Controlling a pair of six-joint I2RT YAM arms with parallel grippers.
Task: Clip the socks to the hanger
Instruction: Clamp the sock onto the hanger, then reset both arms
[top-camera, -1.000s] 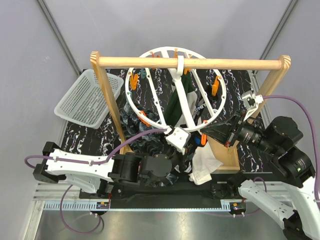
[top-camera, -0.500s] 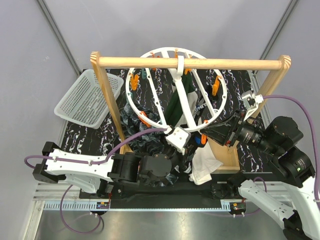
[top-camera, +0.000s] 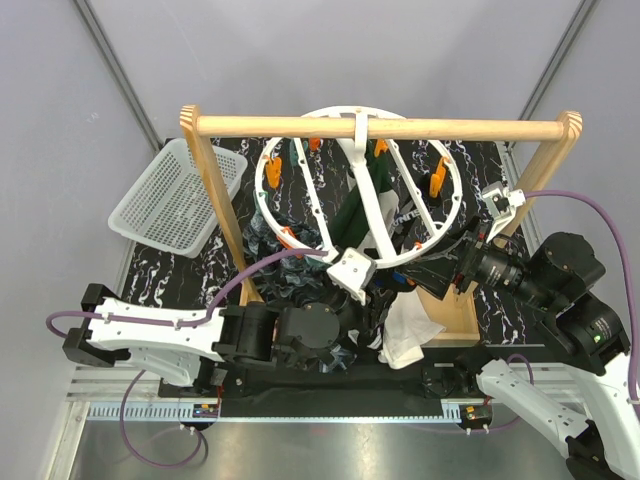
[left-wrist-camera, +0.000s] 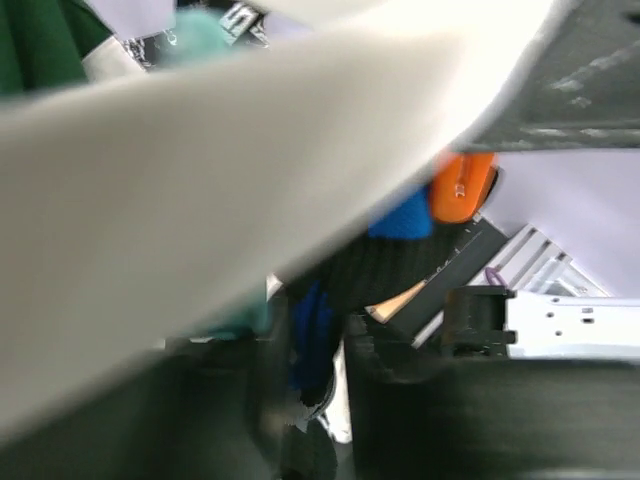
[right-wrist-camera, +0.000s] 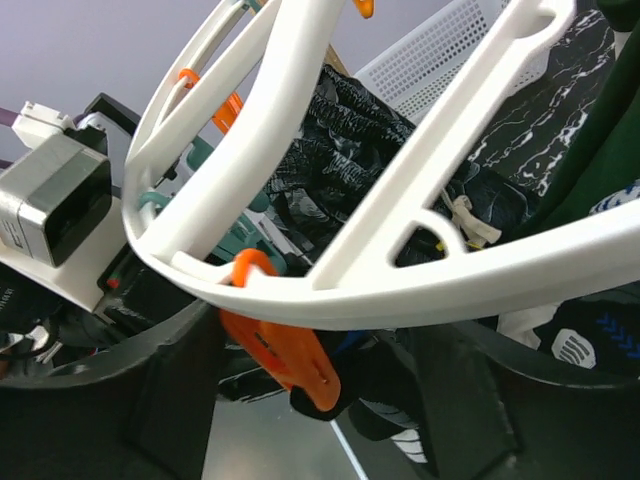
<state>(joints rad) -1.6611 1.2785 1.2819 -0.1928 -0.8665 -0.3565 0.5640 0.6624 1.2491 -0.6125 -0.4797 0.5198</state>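
- Swung slightly rightward under the wooden rail (top-camera: 450, 128): the hanger (top-camera: 368, 205), hooked over the rail's middle.
- Below the rail's middle, one dark green sock (top-camera: 345, 222) hangs inside the ring, and I judge it clipped. The mottled socks (right-wrist-camera: 345, 125) bunched on my side of the rail remain, so I'm early.
- I see my right gripper (right-wrist-camera: 315, 345) spread wide around an orange peg (right-wrist-camera: 285, 352). For my left gripper (top-camera: 360, 292) I cannot tell.
- White lettering on a sock beside the dark green one.
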